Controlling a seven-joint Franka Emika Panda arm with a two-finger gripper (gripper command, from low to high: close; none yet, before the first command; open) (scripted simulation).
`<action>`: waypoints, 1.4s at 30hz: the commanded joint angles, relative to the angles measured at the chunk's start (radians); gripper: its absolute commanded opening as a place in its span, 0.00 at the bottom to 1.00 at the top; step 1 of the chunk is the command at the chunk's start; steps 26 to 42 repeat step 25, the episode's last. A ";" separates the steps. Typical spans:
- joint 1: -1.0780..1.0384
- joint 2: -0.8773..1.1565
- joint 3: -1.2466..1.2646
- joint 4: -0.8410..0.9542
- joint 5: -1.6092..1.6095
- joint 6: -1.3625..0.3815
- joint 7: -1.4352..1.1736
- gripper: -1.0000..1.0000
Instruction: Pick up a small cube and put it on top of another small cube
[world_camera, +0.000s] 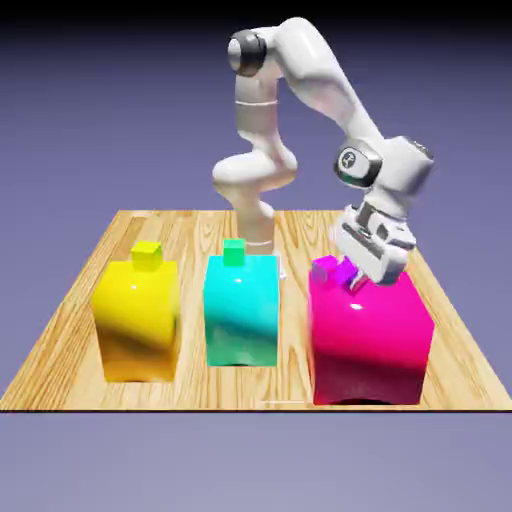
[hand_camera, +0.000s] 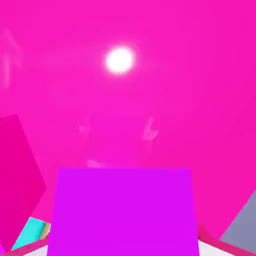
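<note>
The tiny purple cube (world_camera: 345, 270) sits between my gripper's (world_camera: 353, 279) fingers, just above the top of the big magenta block (world_camera: 370, 335). My gripper is shut on it. In the hand view the purple cube (hand_camera: 123, 210) fills the bottom middle. The tiny magenta-pink cube (world_camera: 322, 271) stands on the block's top close beside the purple one, toward the exterior view's left. It shows as a darker pink slab (hand_camera: 15, 170) at the hand view's left edge, apart from the held cube.
A big cyan block (world_camera: 241, 310) carrying a tiny green cube (world_camera: 234, 252) stands in the table's middle. A big yellow block (world_camera: 137, 320) with a tiny yellow cube (world_camera: 147, 256) stands at the exterior view's left. The wooden table's (world_camera: 450, 340) edge lies near the magenta block.
</note>
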 joint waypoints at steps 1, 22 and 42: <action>-0.009 -0.025 -0.011 -0.024 -0.045 -0.019 0.017 0.00; -0.342 -0.320 -0.313 -0.395 -0.803 -0.165 0.290 0.00; -0.324 -0.346 -0.280 -0.386 -0.761 -0.209 0.268 1.00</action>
